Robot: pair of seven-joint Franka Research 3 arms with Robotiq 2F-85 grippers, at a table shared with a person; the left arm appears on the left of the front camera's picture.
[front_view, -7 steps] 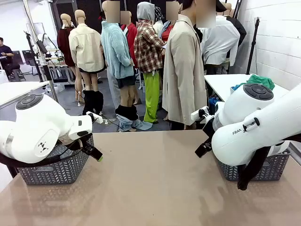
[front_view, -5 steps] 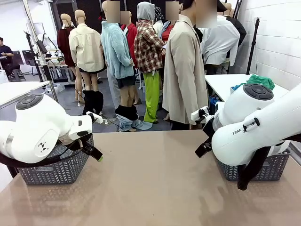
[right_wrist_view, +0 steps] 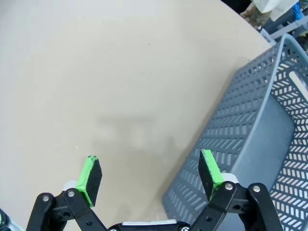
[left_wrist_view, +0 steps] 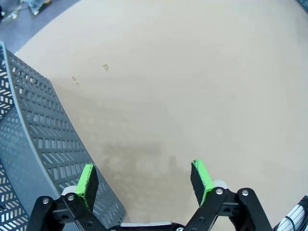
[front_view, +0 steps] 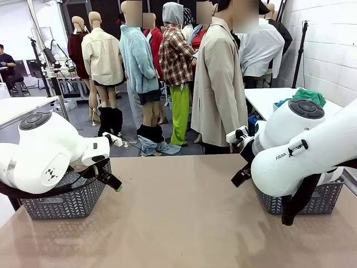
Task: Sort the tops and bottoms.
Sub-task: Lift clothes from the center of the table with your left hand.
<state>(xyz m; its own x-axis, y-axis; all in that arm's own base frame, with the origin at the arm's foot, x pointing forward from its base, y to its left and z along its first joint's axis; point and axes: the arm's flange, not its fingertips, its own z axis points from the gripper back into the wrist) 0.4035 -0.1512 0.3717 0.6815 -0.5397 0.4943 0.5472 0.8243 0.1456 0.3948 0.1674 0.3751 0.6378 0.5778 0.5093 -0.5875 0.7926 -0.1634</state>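
A heap of green cloth (front_view: 305,95) with some blue cloth (front_view: 281,103) under it lies on a white side table behind my right arm; the single garments cannot be told apart. My left gripper (left_wrist_view: 144,179) hangs open over the bare tan table (left_wrist_view: 192,86), beside the left grey basket (left_wrist_view: 33,144), with nothing between its green pads (left_wrist_view: 87,180). My right gripper (right_wrist_view: 150,174) is also open and holds nothing, low over the table next to the right grey basket (right_wrist_view: 250,144).
The two baskets stand at the table's left (front_view: 72,204) and right (front_view: 326,201) sides, partly behind my arms. A person in a long beige coat (front_view: 217,84) stands at the far edge, side-on, facing right. The tan tabletop (front_view: 178,212) stretches between the arms.
Both arms are still. The person in the beige coat has shifted slightly at the far side.
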